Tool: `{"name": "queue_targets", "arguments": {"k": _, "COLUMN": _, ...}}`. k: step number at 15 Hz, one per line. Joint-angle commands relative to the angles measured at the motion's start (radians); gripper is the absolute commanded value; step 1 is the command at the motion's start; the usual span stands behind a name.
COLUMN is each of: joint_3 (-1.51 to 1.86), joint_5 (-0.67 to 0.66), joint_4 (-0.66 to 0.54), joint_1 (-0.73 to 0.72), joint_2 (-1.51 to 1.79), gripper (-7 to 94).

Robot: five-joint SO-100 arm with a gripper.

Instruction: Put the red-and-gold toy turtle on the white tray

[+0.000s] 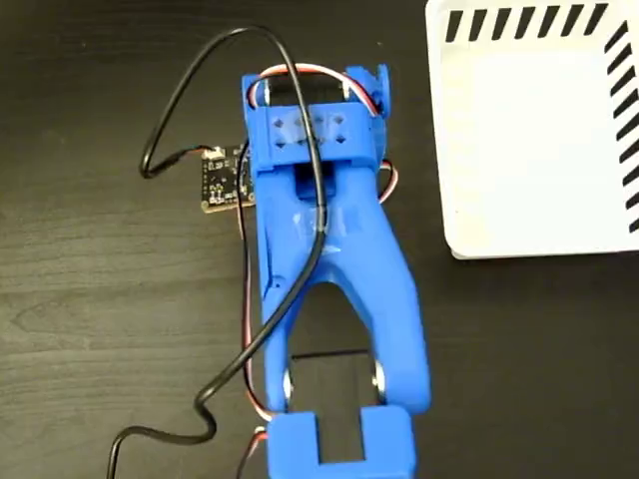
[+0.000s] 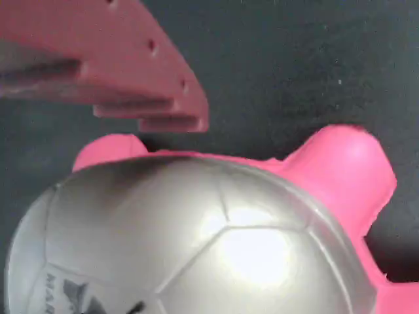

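Shiny domed turtle (image 2: 196, 242) with pink head and feet on dark tabletop (image 2: 294, 59); striped white tray (image 1: 539, 140) at upper right

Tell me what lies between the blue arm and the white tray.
Only bare dark table separates the blue arm from the white tray in the fixed view.

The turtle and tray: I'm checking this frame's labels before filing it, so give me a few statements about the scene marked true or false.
1. The turtle lies on the tray. False: the wrist view shows it on the dark table, and the tray holds nothing in the fixed view.
2. The turtle fills much of the wrist view. True.
3. The arm is blue in the fixed view. True.
4. The tray sits at the lower left of the fixed view. False: it is at the upper right.
5. A finger shows above the shell in the wrist view. True.
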Motion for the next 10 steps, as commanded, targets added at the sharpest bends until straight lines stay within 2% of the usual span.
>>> {"name": "queue_targets", "arguments": {"k": 1, "joint_3": -0.005, "joint_5": -0.005, "joint_4": -0.018, "joint_1": 0.002, "joint_2": 0.026, "gripper": 57}}
{"name": "queue_targets", "arguments": {"k": 3, "joint_3": 0.017, "joint_5": -0.002, "joint_4": -0.032, "joint_1": -0.005, "joint_2": 0.025, "gripper": 56}}
{"name": "queue_targets", "arguments": {"k": 4, "joint_3": 0.018, "joint_5": 0.0, "joint_4": -0.034, "joint_1": -0.006, "joint_2": 0.025, "gripper": 53}}
{"name": "queue_targets", "arguments": {"k": 7, "joint_3": 0.018, "joint_5": 0.008, "joint_4": -0.044, "joint_1": -0.002, "joint_2": 0.021, "gripper": 31}}
{"name": "queue_targets", "arguments": {"k": 9, "joint_3": 0.018, "joint_5": 0.021, "joint_4": -0.057, "joint_1": 0.005, "joint_2": 0.02, "gripper": 8}}
{"name": "queue_targets", "arguments": {"k": 10, "joint_3": 0.015, "joint_5": 0.026, "joint_4": -0.06, "joint_1": 0.006, "joint_2": 0.021, "gripper": 2}}
